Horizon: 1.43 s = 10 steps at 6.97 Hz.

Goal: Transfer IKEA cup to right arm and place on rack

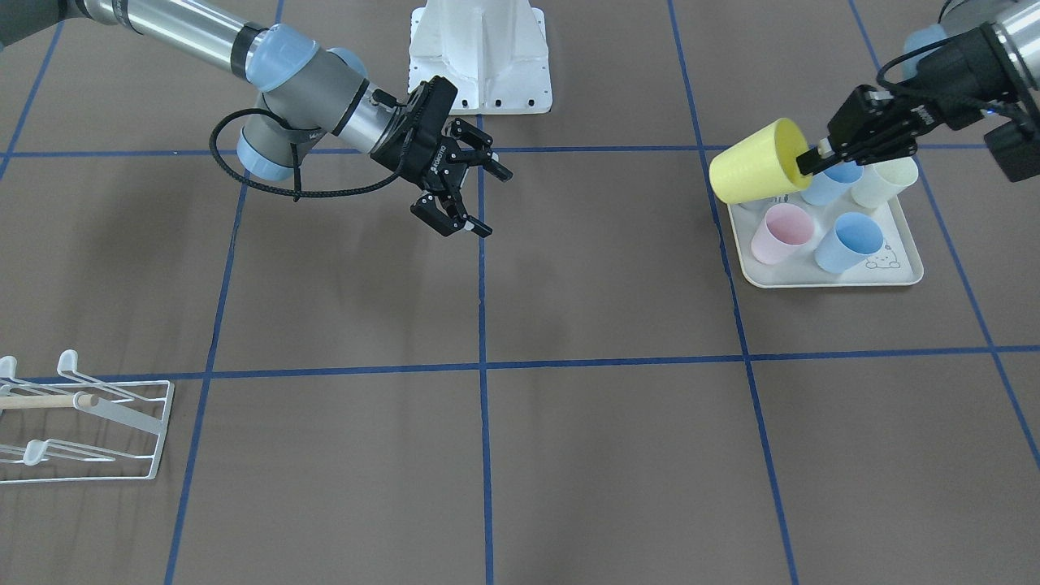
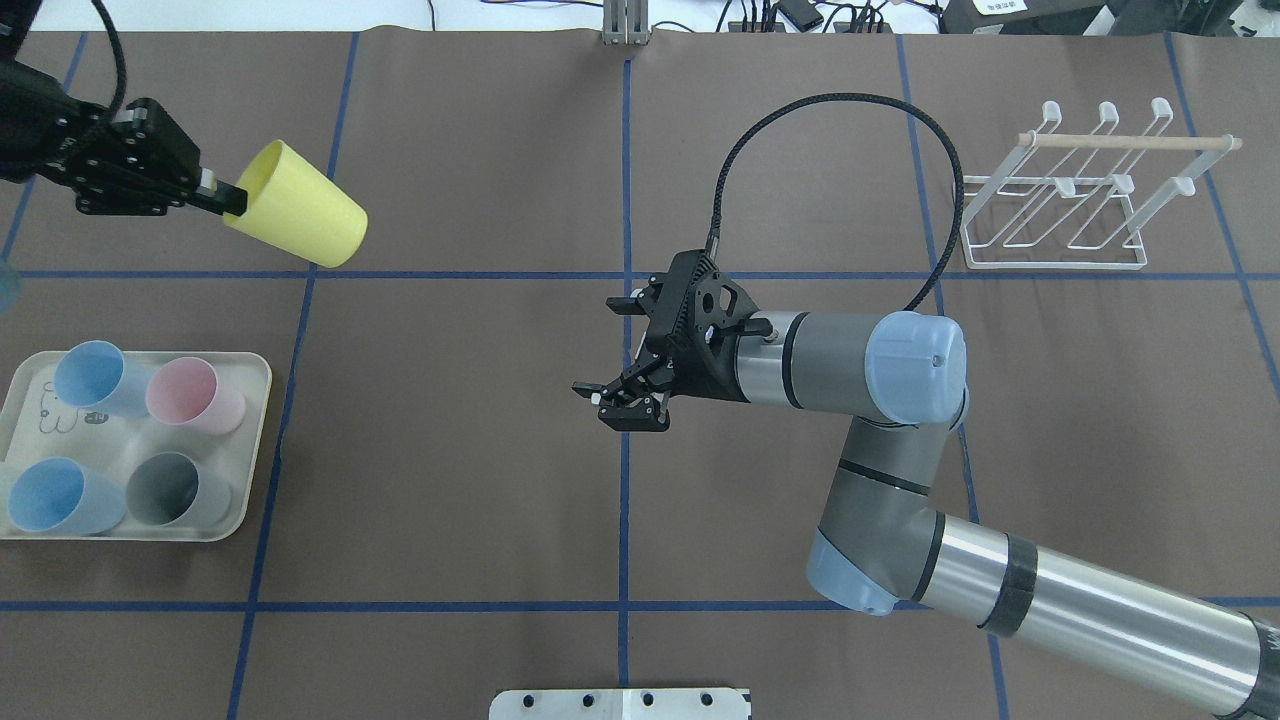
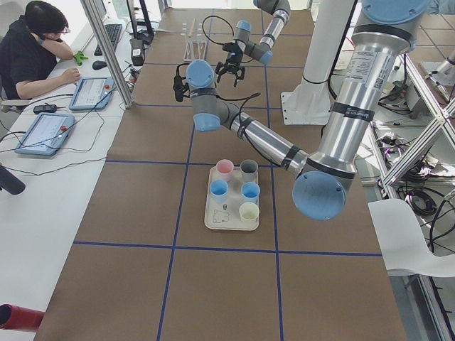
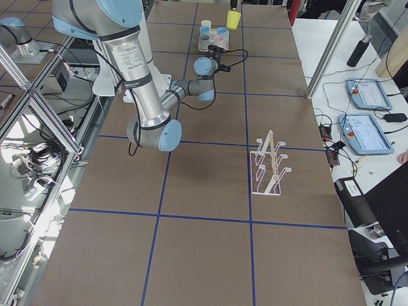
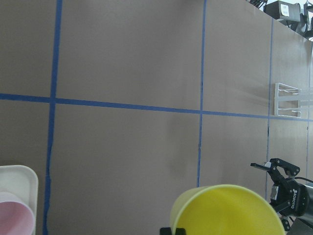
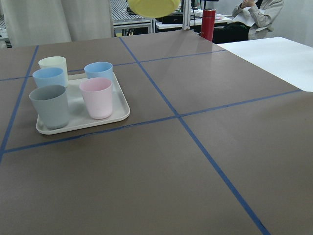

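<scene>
The left gripper (image 2: 228, 200) is pinched shut on the rim of the yellow IKEA cup (image 2: 300, 218), holding it tilted in the air at the far left, beyond the tray (image 2: 256, 440). The right gripper (image 2: 601, 350) hangs wide open and empty at mid-table. The cup looks light, stiff and smooth, so the free body near its base seems the safest hold; the rack (image 2: 1052, 266) stands far right
</scene>
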Each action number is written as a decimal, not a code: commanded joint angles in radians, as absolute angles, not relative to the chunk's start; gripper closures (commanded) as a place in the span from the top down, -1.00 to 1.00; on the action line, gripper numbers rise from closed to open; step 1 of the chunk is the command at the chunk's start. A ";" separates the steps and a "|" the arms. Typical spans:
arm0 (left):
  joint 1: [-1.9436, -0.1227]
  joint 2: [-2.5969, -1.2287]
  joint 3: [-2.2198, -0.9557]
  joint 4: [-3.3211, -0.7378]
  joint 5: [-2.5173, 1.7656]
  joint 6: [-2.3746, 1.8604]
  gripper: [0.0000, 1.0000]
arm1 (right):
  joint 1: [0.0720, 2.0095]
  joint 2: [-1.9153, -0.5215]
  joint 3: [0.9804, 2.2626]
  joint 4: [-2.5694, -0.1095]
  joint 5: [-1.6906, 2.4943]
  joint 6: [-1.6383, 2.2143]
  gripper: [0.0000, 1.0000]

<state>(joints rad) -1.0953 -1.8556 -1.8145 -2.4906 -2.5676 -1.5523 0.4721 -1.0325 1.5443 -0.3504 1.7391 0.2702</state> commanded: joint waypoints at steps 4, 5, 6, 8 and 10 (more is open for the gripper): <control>-0.881 -1.956 -1.718 -2.715 -2.435 -1.709 -1.00 | 0.454 -1.034 1.537 -0.275 1.730 0.267 0.96; -0.836 -1.963 -1.718 -2.718 -2.374 -1.735 -1.00 | 0.427 -1.035 1.536 -0.241 1.657 0.265 0.97; -0.831 -1.970 -1.718 -2.718 -2.361 -1.736 -1.00 | 0.393 -1.034 1.537 -0.233 1.567 0.267 0.97; -0.809 -1.971 -1.718 -2.720 -2.361 -1.741 -1.00 | 0.384 -1.034 1.539 -0.233 1.560 0.267 0.97; -0.770 -1.970 -1.710 -2.732 -2.361 -1.741 -1.00 | 0.385 -1.032 1.545 -0.233 1.560 0.267 0.97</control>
<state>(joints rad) -0.7942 -1.9699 -1.7147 -2.7282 -2.3612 -1.7408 0.3850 -1.0329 1.5406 -0.2328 1.5614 0.2670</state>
